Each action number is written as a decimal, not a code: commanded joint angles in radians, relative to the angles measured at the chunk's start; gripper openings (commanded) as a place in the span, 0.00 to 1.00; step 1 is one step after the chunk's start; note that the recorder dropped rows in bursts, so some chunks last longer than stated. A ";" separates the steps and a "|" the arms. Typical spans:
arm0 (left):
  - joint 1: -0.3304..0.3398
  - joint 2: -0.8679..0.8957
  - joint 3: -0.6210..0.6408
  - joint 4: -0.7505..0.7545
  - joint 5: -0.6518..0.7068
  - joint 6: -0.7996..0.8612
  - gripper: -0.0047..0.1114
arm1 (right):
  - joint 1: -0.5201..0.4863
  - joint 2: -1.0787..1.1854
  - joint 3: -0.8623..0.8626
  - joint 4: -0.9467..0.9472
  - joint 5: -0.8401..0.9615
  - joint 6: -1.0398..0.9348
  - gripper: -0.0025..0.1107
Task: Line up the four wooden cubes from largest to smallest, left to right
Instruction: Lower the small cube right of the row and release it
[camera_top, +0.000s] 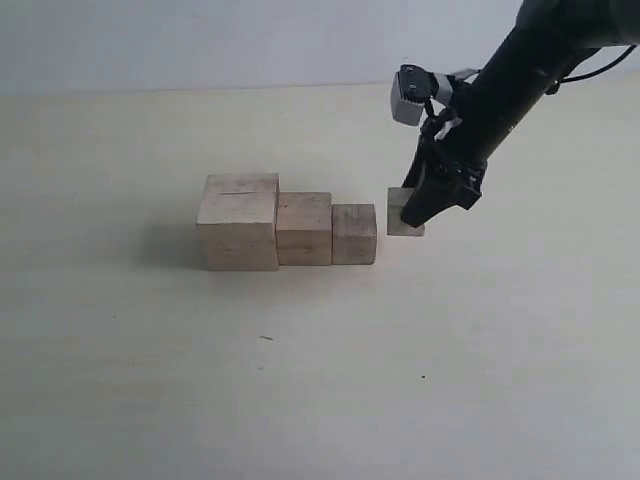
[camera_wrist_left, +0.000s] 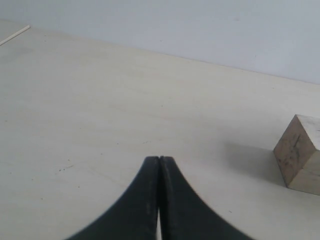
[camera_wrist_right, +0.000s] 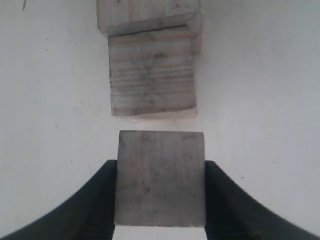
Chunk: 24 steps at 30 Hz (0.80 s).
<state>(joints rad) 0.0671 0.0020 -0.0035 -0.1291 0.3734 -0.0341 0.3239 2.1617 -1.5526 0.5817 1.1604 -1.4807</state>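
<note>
Three pale wooden cubes stand touching in a row on the table: the largest cube (camera_top: 239, 221) with a dark slit on top at the left, a middle cube (camera_top: 304, 228), then a smaller cube (camera_top: 354, 234). Just right of them, apart by a small gap, my right gripper (camera_top: 412, 220) is shut on the smallest cube (camera_top: 400, 212), (camera_wrist_right: 161, 177), both fingers (camera_wrist_right: 102, 200) pressed on its sides. The row's smaller cube (camera_wrist_right: 151, 77) lies right ahead of the held one. My left gripper (camera_wrist_left: 159, 160) is shut on nothing; the largest cube (camera_wrist_left: 299, 153) shows beside it.
The pale table (camera_top: 320, 380) spreads wide on every side of the row. The right arm (camera_top: 520, 70) slants down from the upper right. A thin pale strip (camera_wrist_left: 15, 35) lies at the table's far edge in the left wrist view.
</note>
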 joint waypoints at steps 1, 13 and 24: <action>0.003 -0.002 0.004 -0.001 -0.006 0.004 0.04 | 0.002 0.028 0.002 0.039 -0.013 -0.011 0.10; 0.003 -0.002 0.004 -0.001 -0.011 0.004 0.04 | 0.002 0.052 0.002 0.039 -0.030 0.011 0.50; 0.003 -0.002 0.004 -0.001 -0.011 0.004 0.04 | 0.002 0.021 0.002 0.042 -0.030 0.082 0.65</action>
<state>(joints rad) 0.0671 0.0020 -0.0035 -0.1291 0.3734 -0.0341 0.3239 2.2164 -1.5526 0.6118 1.1333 -1.4116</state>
